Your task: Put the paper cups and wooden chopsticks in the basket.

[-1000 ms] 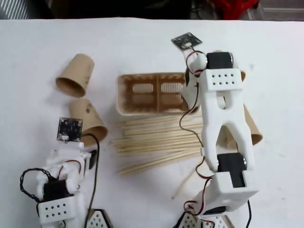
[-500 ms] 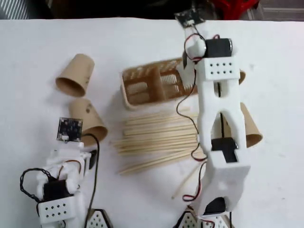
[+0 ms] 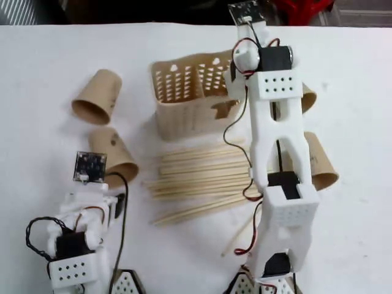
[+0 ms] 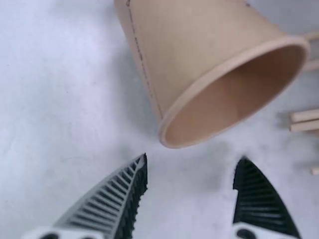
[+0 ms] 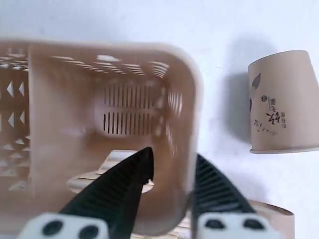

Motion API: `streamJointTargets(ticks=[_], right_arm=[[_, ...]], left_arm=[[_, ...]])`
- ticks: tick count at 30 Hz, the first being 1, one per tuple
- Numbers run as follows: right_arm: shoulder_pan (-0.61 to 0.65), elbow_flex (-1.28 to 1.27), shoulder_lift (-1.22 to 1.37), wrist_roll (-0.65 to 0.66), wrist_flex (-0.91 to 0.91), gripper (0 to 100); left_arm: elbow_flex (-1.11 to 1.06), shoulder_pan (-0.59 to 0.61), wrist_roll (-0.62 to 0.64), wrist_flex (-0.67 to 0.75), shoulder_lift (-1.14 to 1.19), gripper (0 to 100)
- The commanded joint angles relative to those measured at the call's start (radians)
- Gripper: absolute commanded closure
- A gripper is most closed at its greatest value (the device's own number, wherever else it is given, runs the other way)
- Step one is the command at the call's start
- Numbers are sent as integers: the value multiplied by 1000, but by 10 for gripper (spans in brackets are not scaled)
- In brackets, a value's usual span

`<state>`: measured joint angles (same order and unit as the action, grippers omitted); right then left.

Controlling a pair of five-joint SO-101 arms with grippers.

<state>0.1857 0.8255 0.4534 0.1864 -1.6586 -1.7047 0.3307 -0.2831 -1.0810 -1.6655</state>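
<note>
Basket (image 3: 184,104): pale beige plastic with rounded corners, walls pierced w/ triangle and slit cut-outs, and a divider across the middle. The compartment seen from the R wrist view is empty. It sits toward the far middle of the table (image 3: 49,55), just beyond the chopsticks. It looks tipped rather than flat on its base; exact angle hard to tell.

R gripper (image 5: 173,158) is clamped on the basket's end wall, one finger inside, one outside. Prob. the thin wall is the easiest part to pinch, and the hold prob. serves to set the opening where items can drop in.

Chopsticks (image 3: 202,180): loose row of pale wooden sticks lying side by side. One stray stick (image 3: 241,233) lies apart, beside the R arm.

Four brown cups, all on their sides. One paper cup (image 4: 209,64) has its mouth facing L gripper (image 4: 192,167), which is open and empty, just short of the rim, prob. placed to pinch it. A second cup (image 3: 98,96) lies beyond that. A third cup (image 3: 321,162) and a fourth cup (image 3: 308,98) lie on the R arm's far side, both partly hidden.
</note>
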Motion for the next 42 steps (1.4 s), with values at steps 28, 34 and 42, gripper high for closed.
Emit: streamJointTargets(ticks=[28,34,42], right_arm=[[-185,120,-90,307,-62,858],[-165,118,-128,305,-64,810],[-117,129,-153,242,-62,792]], left_arm=[[5,2,-8,-2,-8,725],[5,2,-8,-2,-8,725],[5,2,-8,-2,-8,725]])
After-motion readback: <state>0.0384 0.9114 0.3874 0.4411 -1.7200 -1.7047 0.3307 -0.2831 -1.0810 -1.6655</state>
